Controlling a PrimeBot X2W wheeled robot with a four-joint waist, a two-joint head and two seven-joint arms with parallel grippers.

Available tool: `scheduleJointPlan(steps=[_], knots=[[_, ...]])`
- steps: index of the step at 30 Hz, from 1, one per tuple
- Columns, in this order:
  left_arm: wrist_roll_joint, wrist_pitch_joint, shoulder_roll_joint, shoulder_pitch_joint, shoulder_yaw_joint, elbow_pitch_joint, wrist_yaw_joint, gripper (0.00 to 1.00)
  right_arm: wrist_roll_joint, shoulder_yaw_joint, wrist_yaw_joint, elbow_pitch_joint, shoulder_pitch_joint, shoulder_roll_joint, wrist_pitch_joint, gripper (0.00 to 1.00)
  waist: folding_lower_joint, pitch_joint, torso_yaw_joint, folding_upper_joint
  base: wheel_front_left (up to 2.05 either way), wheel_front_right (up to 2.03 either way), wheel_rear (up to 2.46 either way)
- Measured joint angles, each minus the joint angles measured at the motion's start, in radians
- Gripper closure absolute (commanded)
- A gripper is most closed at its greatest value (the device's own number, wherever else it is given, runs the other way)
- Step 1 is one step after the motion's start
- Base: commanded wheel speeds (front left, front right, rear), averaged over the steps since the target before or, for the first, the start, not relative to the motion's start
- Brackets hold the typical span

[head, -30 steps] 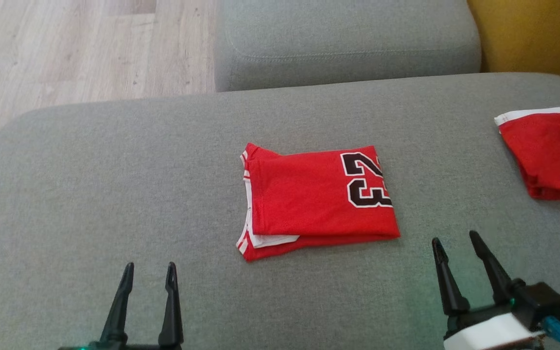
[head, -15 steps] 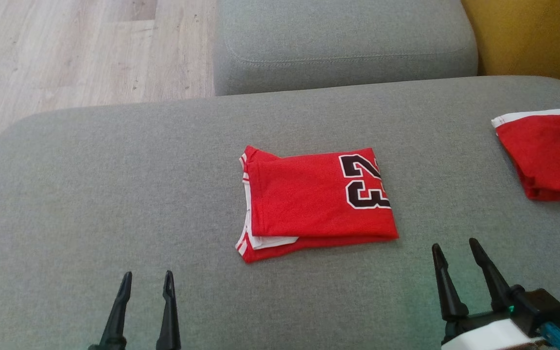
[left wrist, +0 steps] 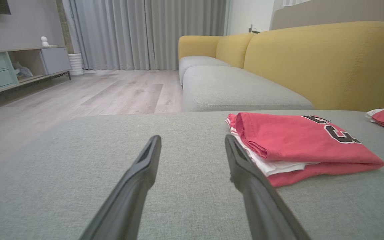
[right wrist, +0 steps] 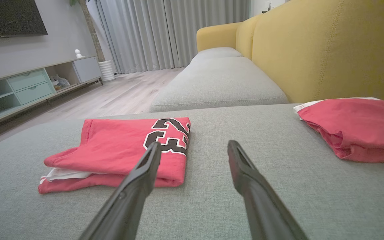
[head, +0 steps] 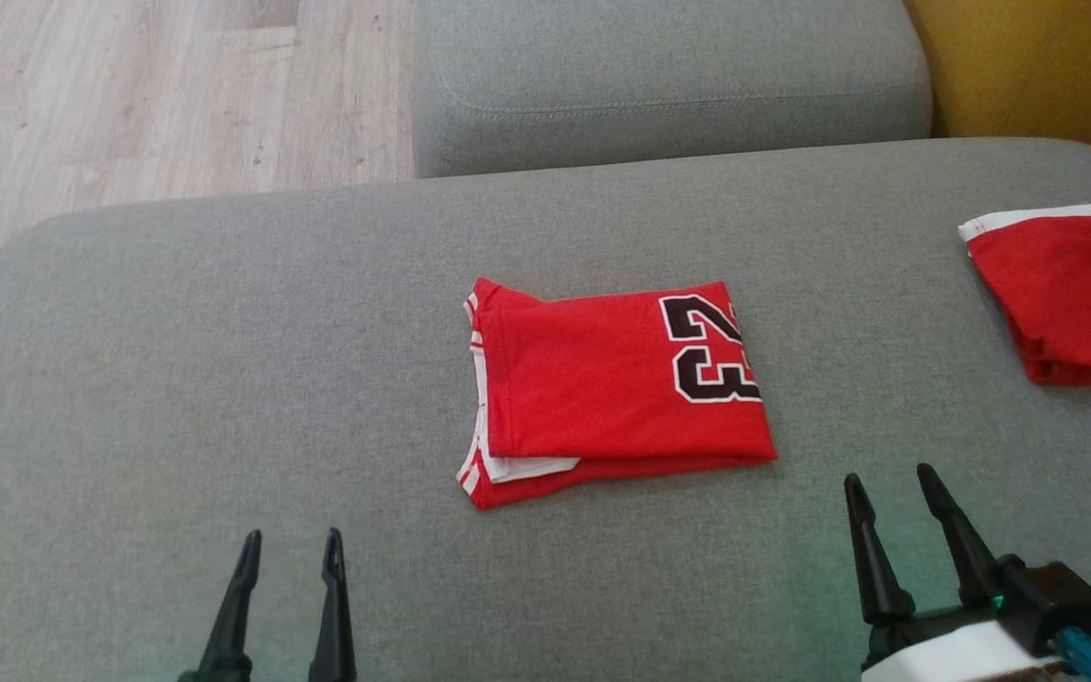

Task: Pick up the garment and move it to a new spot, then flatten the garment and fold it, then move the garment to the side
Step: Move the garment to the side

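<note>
- Head view: the garment [head: 617, 393] is lying folded into a rough rectangle at the middle of the grey seat cushion [head: 176, 379], with the number 23 [head: 708, 349] facing up at its right end.
- Head view: the left gripper [head: 292, 536] is hovering to the lower left of the garment, apart from it, with its fingers spread and holding nothing. The right gripper [head: 888, 474] is hovering just off the garment's lower right corner, equally spread and empty.
- Head view: a second red garment [head: 1076, 294] is lying well apart at the right. The frame edge is cutting it off, so its full shape cannot be judged.
- Left wrist view: the garment is sitting ahead and to the right of the spread fingers. Stacked layers are showing at its open end, with a white layer [left wrist: 275, 166] peeking out between red ones.
- Right wrist view: the garment is lying ahead and to the left. One finger is crossing its near corner in the picture and hiding part of the closed fold.
- Handling, as a judgement: the fabric is looking thin, light and limp. A pinch on the top layer alone is likely to undo the fold.
- Grip points, as a judgement: take hold through the whole stack at both short ends, sliding one finger under it. The soft cushion should be giving way enough for that.
- Hidden: the underside, the layer count and any straps are not showing.
</note>
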Motion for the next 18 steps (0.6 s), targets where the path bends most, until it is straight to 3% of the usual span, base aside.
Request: scheduleJointPlan(steps=[4, 7, 13, 14, 18], knots=[[-0.006, 0.000, 0.000, -0.005, 0.002, -0.010, 0.030, 0.00, 0.036, 0.011, 0.000, -0.001, -0.006, 0.002, 0.000, 0.00, 0.0000, 0.017, 0.002, 0.0000, 0.00, 0.00, 0.00], [-0.009, 0.000, 0.000, -0.017, 0.000, -0.023, 0.029, 0.00, 0.065, 0.034, 0.000, 0.019, -0.047, -0.001, 0.000, 0.00, 0.0000, 0.042, 0.004, 0.0000, 0.00, 0.00, 0.00], [0.024, 0.000, 0.000, -0.086, -0.026, -0.048, 0.027, 0.00, 0.156, 0.094, 0.000, 0.174, -0.254, -0.059, 0.000, 0.00, 0.0002, 0.109, 0.011, 0.0000, 0.00, 0.00, 0.00], [0.031, 0.000, -0.001, -0.102, -0.042, -0.051, 0.028, 0.00, 0.201, 0.119, 0.000, 0.253, -0.328, -0.082, 0.039, 0.00, 0.0004, 0.132, 0.014, 0.0000, 0.00, 0.00, 0.00], [0.038, 0.000, -0.001, -0.121, -0.077, -0.048, 0.030, 0.00, 0.301, 0.139, 0.000, 0.370, -0.453, -0.103, 0.174, 0.00, 0.0004, 0.170, 0.027, 0.0000, 0.00, 0.00, 0.00]])
